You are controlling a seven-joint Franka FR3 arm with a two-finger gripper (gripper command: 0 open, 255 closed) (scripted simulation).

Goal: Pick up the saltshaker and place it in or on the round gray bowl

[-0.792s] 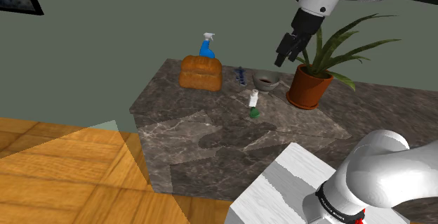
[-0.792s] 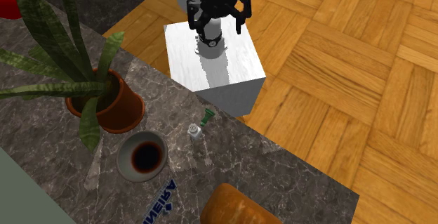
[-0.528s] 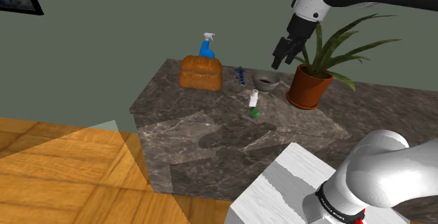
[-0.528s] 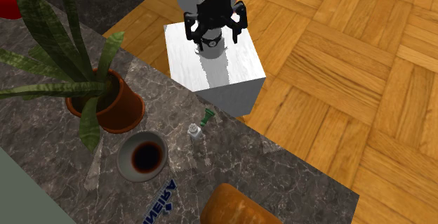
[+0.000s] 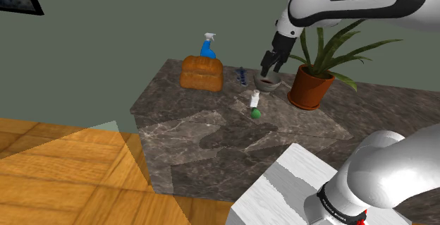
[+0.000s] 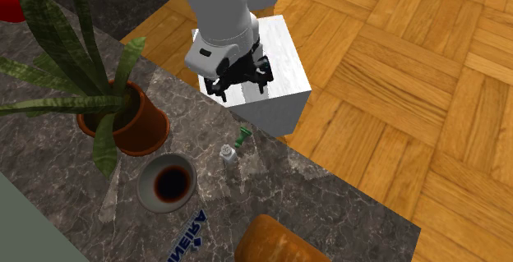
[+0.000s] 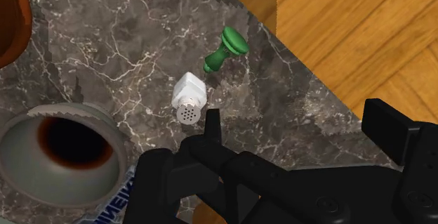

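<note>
Wrist view has the black two-finger hand (image 7: pixel 298 117) released, its fingers standing well apart with nothing between them. The small white saltshaker (image 7: pixel 189 97) stands on the dark marble tabletop (image 7: pixel 105 40), just beyond the tip of one finger rather than in line with the gap. The round gray bowl with a dark brown inside (image 7: pixel 21 163) sits farther out on that same side of the hand. A green knob-shaped piece (image 7: pixel 226 49) lies just past the shaker. Compared with a moment ago, the hand (image 5: pixel 268 65) has swung away from the potted plant (image 5: pixel 309 86) and moved in toward the counter, still well short of the bowl (image 5: pixel 268 82), while the shaker (image 5: pixel 254 99) has not moved. The approach looks well under way, but the grasp has not begun. The hand probably needs a small sideways shift to bring the shaker between its fingers.
</note>
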